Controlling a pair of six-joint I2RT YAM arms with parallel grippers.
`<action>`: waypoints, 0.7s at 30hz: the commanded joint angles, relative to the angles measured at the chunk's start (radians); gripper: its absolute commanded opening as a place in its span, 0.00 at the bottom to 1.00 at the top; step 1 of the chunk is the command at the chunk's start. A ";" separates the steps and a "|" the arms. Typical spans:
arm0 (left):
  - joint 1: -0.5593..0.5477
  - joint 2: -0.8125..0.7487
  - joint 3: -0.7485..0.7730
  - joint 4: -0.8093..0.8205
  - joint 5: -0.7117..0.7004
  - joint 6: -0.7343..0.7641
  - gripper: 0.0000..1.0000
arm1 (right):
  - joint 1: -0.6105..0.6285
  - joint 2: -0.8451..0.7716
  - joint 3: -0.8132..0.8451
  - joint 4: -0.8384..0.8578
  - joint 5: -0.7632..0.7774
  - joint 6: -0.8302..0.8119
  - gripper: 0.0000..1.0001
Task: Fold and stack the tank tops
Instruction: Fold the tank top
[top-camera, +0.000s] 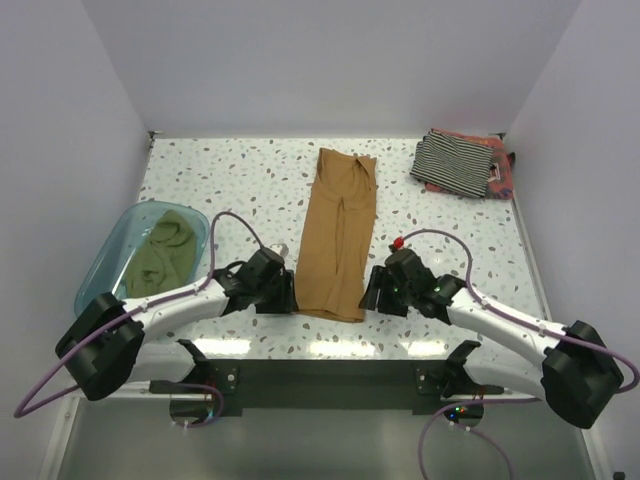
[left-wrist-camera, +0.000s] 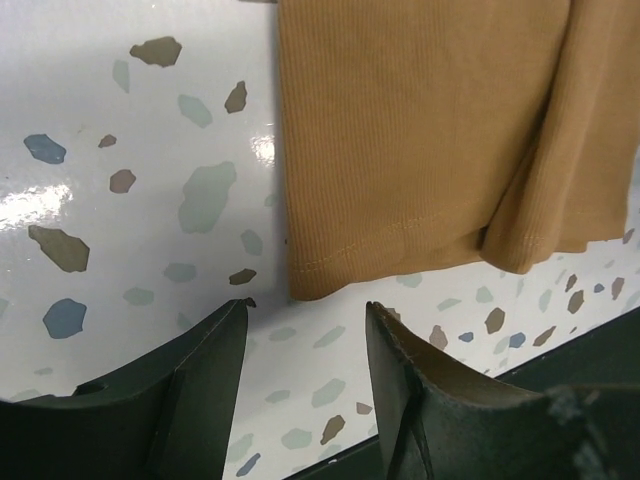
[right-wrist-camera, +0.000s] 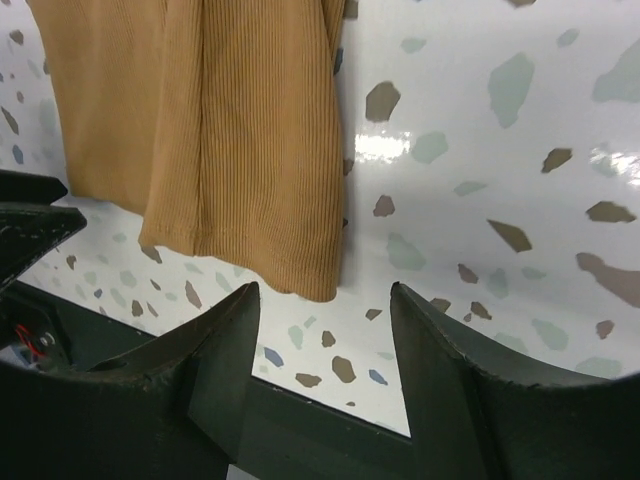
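1. Top external view showed the tan-brown tank top in the middle of the counter. It lay as a long narrow strip, straps toward 12 o'clock and hem toward 6 o'clock, with its long sides apparently doubled inward.
2. The left hand sat just beside the hem's 7 o'clock corner and the right hand just beside its 5 o'clock corner. In the wrist views both hands had their fingers spread apart with nothing between them, and the hem lay just beyond the tips.
3. Farther out, the olive green tank top was bunched inside the teal tub at 9 o'clock. The striped tank top lay folded at 1 o'clock on top of the reddish tank top.
4. The step in hand seemed to be the crosswise fold of the tan-brown tank top, since the lengthwise fold looked done. The olive green one appeared to be waiting unfolded.
5. The next move would call for each hand to slide its lower finger under its hem corner and pinch every layer. Both would then have to lift together and carry the hem toward 12 o'clock evenly, so the strip did not skew or unfold.
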 joint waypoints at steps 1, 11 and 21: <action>0.006 0.021 -0.017 0.061 -0.004 0.022 0.56 | 0.054 0.042 -0.017 0.037 0.057 0.088 0.59; 0.004 0.057 -0.049 0.078 -0.032 0.017 0.55 | 0.134 0.102 -0.017 0.052 0.112 0.137 0.60; 0.004 0.096 -0.061 0.081 -0.046 0.013 0.49 | 0.189 0.171 0.017 0.068 0.144 0.154 0.59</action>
